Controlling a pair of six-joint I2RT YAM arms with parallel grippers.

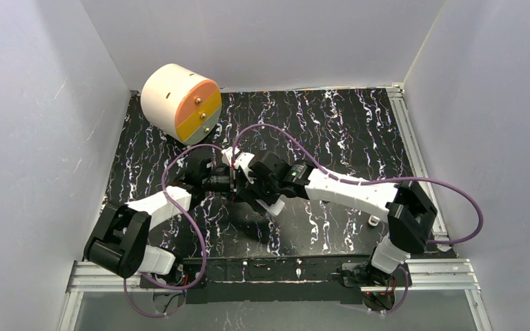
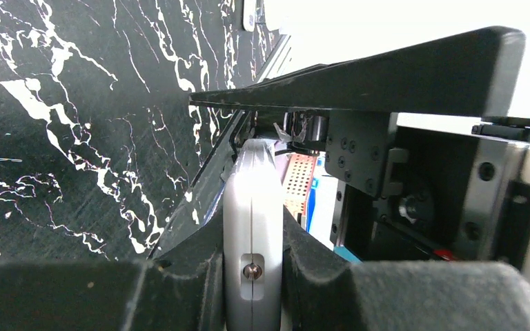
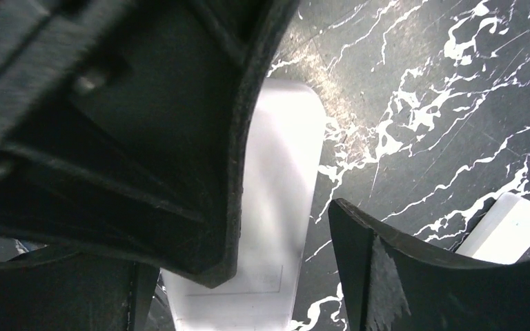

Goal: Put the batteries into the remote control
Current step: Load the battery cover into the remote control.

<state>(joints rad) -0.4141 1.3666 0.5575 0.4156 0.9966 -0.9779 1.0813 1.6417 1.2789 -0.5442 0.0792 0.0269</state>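
The left claw [image 2: 252,276] clenched on white remote [image 2: 250,207], edge-on; right claw [image 3: 283,241] released, spread, remote half hidden behind one finger; white piece [image 3: 514,227] beside it cut off.

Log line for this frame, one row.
left claw: shut on remote | right claw: open, near remote | batteries: not in view

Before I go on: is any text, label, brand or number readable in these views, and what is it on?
No text can be read in any view.
The remote shows plain white, with no print.
The round drum has orange, yellow and grey bands but no lettering.
The orange board behind the remote is dotted and too blurred for any marks to be read.
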